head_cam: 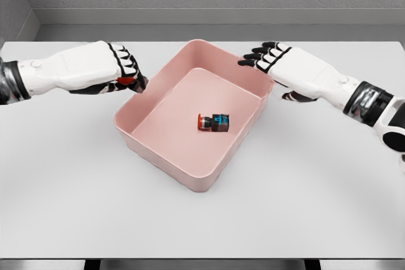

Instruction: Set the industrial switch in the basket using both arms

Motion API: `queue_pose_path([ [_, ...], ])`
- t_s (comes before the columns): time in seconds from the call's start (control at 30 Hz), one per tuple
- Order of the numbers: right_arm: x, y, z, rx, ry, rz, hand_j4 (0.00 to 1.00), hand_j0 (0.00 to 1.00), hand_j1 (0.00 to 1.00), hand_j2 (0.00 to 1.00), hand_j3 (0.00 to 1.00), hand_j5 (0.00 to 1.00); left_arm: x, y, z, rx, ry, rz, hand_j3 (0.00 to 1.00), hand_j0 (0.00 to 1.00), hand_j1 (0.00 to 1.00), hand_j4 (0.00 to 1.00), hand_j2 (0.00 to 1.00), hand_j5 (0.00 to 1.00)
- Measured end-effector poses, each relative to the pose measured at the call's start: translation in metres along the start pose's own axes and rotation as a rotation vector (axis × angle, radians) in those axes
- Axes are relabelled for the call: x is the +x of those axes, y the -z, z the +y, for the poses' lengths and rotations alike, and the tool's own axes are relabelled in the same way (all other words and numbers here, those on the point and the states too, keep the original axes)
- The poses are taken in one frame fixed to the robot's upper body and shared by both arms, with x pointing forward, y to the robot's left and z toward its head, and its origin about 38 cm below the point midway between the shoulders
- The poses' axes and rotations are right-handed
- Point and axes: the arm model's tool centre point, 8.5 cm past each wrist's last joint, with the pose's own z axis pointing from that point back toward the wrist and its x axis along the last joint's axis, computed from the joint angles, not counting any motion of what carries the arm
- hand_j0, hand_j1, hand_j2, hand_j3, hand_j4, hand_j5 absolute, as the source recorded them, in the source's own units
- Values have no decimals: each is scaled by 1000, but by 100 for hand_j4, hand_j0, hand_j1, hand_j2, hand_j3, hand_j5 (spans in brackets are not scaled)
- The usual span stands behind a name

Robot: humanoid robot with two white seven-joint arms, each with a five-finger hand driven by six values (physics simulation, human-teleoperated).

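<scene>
The industrial switch (214,122), a small dark block with a red button end and a blue patch, lies on the floor of the pink basket (159,149), right of its middle. My left hand (129,74) hovers beside the basket's left rim, fingers curled around a red object. My right hand (261,55) hangs over the basket's far right corner, fingers extended and relaxed, holding nothing. Neither hand touches the switch.
The basket sits turned at an angle on a white table (69,181). A grey wall runs behind the table's far edge.
</scene>
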Motion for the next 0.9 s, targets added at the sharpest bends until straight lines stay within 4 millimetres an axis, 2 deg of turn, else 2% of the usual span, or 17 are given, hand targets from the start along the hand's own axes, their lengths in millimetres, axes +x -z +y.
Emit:
queue_pose_path([
  [0.13, -11, -18, 3, 13, -12, 30, 100, 100, 100, 100, 100, 100, 17, 8, -4, 6, -6, -51, 56, 56, 56, 56, 56, 56],
  [0.27, -22, -53, 24, 63, -1, 69, 100, 100, 100, 100, 100, 100, 28, 15, 1, 22, 4, -90, 57, 57, 57, 57, 57, 57],
  [0.3, -27, -60, 18, 51, -16, 78, 100, 100, 100, 100, 100, 100, 30, 17, 1, 26, 4, -96, 57, 57, 57, 57, 57, 57],
  [0.43, -36, -88, 22, 41, -15, 120, 100, 100, 100, 100, 100, 100, 35, 24, 3, 43, 4, -116, 61, 61, 61, 61, 61, 61],
  [0.47, -37, -92, 22, 37, -15, 126, 100, 100, 100, 100, 100, 100, 36, 26, 4, 48, 2, -122, 67, 67, 67, 67, 67, 67],
  [0.53, -39, -98, 21, 28, -20, 133, 100, 100, 100, 100, 100, 100, 39, 32, 6, 64, 2, -136, 100, 100, 100, 100, 100, 100],
  [0.63, -41, -105, 19, 17, -28, 137, 100, 100, 100, 100, 100, 100, 44, 39, 8, 84, -1, -157, 100, 100, 100, 100, 100, 100],
  [0.9, -41, -106, 14, -11, -34, 135, 100, 100, 100, 100, 100, 100, 46, 42, 14, 102, 9, -168, 100, 100, 100, 100, 100, 100],
])
